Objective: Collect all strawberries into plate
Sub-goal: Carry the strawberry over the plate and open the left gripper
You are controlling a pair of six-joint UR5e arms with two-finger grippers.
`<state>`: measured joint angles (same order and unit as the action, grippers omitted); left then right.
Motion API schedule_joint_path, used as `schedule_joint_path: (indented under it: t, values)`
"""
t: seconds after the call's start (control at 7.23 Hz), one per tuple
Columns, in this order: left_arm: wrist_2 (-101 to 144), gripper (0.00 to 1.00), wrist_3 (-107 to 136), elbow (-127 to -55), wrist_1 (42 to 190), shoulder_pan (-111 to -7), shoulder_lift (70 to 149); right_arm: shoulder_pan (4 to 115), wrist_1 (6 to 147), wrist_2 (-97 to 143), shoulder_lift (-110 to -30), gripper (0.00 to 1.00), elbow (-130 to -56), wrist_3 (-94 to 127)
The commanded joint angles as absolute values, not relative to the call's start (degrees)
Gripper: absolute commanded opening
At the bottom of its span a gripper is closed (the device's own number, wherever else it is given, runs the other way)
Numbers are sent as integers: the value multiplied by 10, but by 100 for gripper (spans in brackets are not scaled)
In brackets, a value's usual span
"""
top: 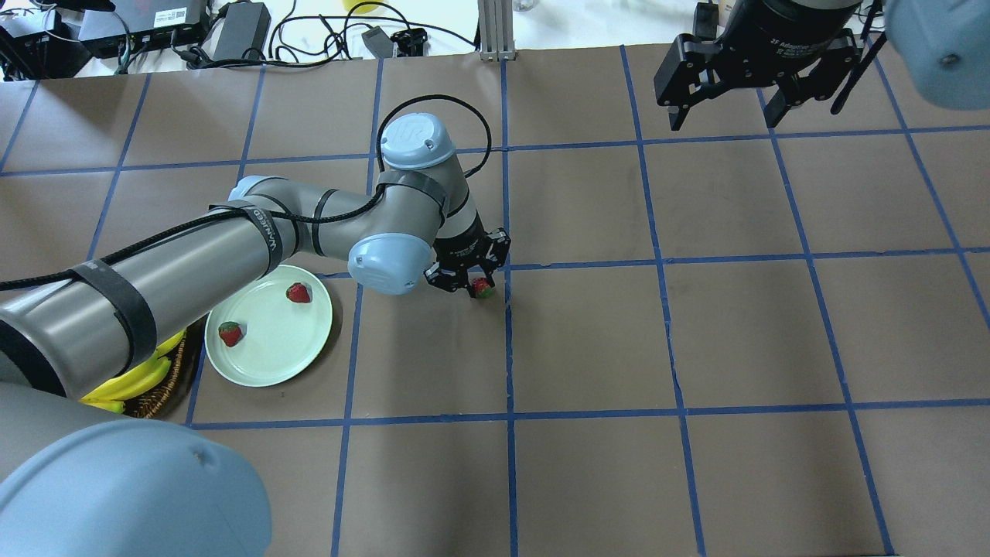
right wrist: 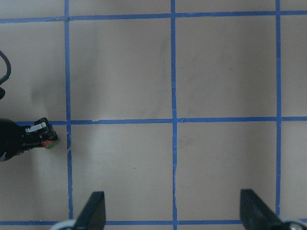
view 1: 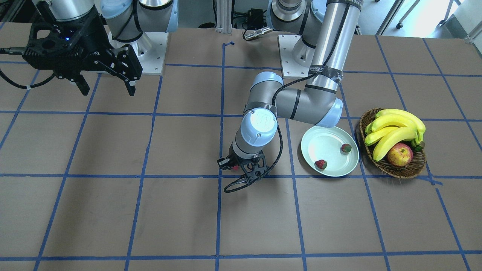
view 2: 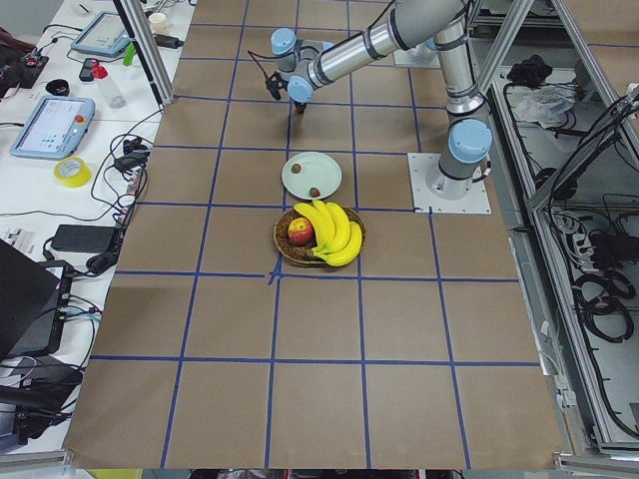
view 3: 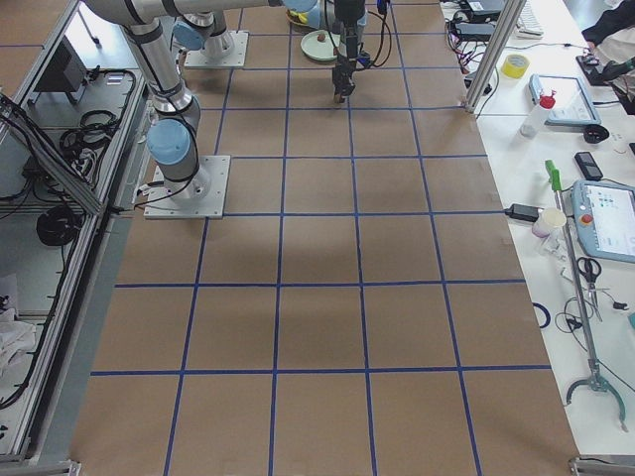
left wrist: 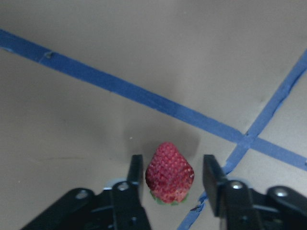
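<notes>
My left gripper [top: 473, 285] is low at the table near a blue tape crossing. It is closing on a red strawberry [top: 483, 288]. In the left wrist view the berry [left wrist: 169, 172] sits between the two fingers [left wrist: 135, 177], green cap at its lower edge. Two more strawberries [top: 298, 292] [top: 230, 333] lie in the pale mint plate [top: 271, 352], which stands to that gripper's left. The plate [view 1: 327, 145] also shows in the front view. My right gripper [top: 727, 120] is open and empty, high over the far right of the table.
A brown wicker basket [view 1: 391, 171] with bananas [view 1: 395, 128] and a red-yellow apple [view 1: 400, 154] stands right beside the plate. My left arm's elbow [top: 390, 267] hangs over the plate's edge. Blue tape lines grid the brown table.
</notes>
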<state>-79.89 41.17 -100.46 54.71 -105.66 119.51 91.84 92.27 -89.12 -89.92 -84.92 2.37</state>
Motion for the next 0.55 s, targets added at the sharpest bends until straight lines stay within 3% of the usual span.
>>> schedule_joint_path:
  t: [0.0, 0.42]
  values:
    - [-800, 0, 409, -999, 547, -1056, 1188, 918, 923, -891, -899, 100, -849, 24]
    - [-814, 0, 295, -981, 618, -972, 1128, 919, 924, -891, -899, 100, -850, 24]
